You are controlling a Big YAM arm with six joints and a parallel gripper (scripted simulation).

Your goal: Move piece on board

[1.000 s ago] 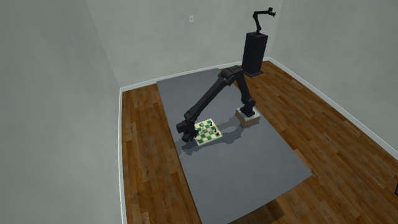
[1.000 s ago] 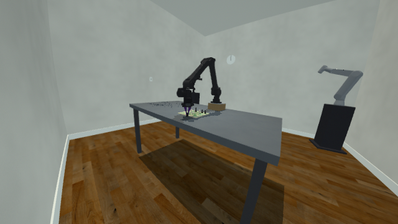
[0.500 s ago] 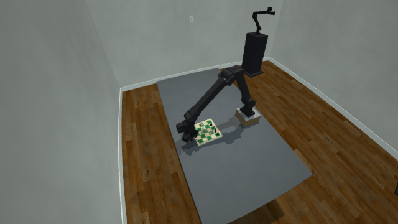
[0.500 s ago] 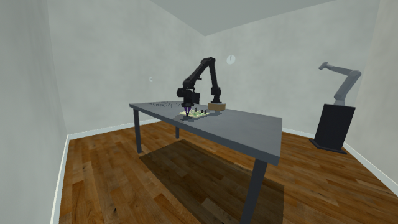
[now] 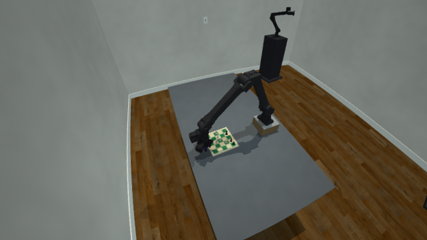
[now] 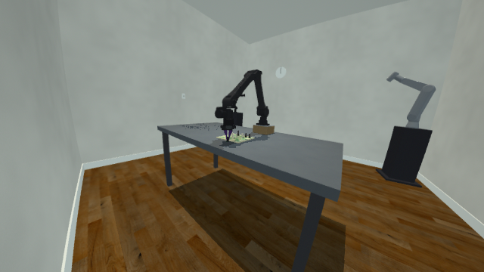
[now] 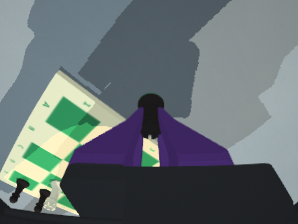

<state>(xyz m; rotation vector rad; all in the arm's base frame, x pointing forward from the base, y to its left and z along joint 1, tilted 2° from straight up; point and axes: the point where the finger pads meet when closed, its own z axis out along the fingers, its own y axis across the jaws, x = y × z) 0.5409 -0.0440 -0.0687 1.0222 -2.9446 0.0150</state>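
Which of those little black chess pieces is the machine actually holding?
The one pinched between the purple fingers of the tool, its round black base poking out past the tips. The other black pieces stand free on the green-and-cream board.

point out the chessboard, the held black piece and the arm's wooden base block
chessboard (image 5: 217, 153): top view, its cream border near the front corner
black piece (image 7: 150, 104): wrist view, its rounded end above the purple jaws
wooden base block (image 5: 263, 130): top view, its free front side
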